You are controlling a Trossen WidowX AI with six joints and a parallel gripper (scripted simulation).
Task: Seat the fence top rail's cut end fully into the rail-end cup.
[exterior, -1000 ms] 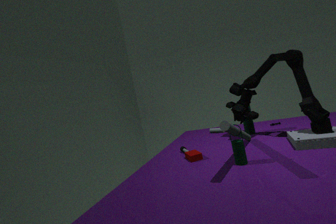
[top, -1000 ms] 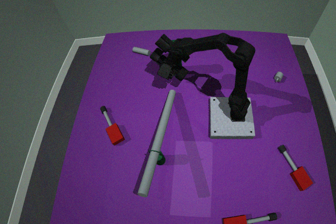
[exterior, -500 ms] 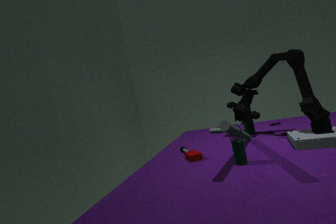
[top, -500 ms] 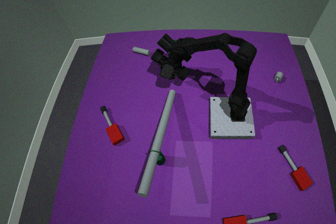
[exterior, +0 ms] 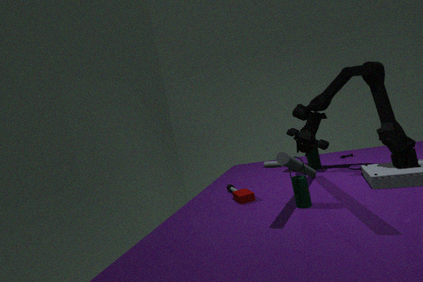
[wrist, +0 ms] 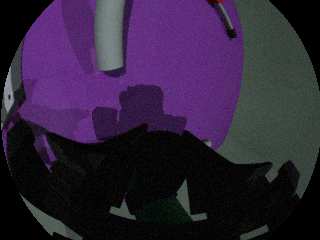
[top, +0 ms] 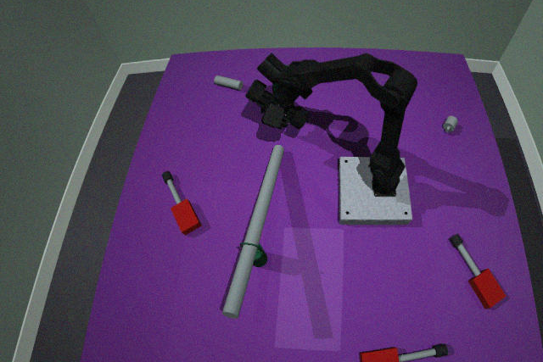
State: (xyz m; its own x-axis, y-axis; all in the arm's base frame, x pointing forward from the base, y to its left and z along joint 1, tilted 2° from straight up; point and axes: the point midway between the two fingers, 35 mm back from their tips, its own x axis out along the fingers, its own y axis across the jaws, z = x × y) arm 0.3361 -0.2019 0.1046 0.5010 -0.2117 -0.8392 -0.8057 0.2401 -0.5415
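The grey rail (top: 261,208) (exterior: 297,165) (wrist: 109,40) slants through the thin loop cap (top: 251,243) on the short green post (top: 260,257) (exterior: 301,193). Its far end is free, a gap away from my gripper. The big green post (exterior: 314,159) (wrist: 164,211) stands upright behind my gripper. My gripper (exterior: 303,147) (wrist: 164,131) points down in front of the post, with its fingers shut on the dark rail-end cup (wrist: 159,157). The cup is in dark shade, and its mouth and the brace band cannot be made out. The gripper does not touch the rail.
A short grey cylinder (top: 227,82) (exterior: 271,164) lies beyond the gripper. A red block with a handle (top: 186,216) (exterior: 244,195) lies left of the rail. Two more (top: 486,287) (top: 379,355) lie nearer the front and right. A small grey piece (top: 450,123) lies behind the base plate (top: 350,189).
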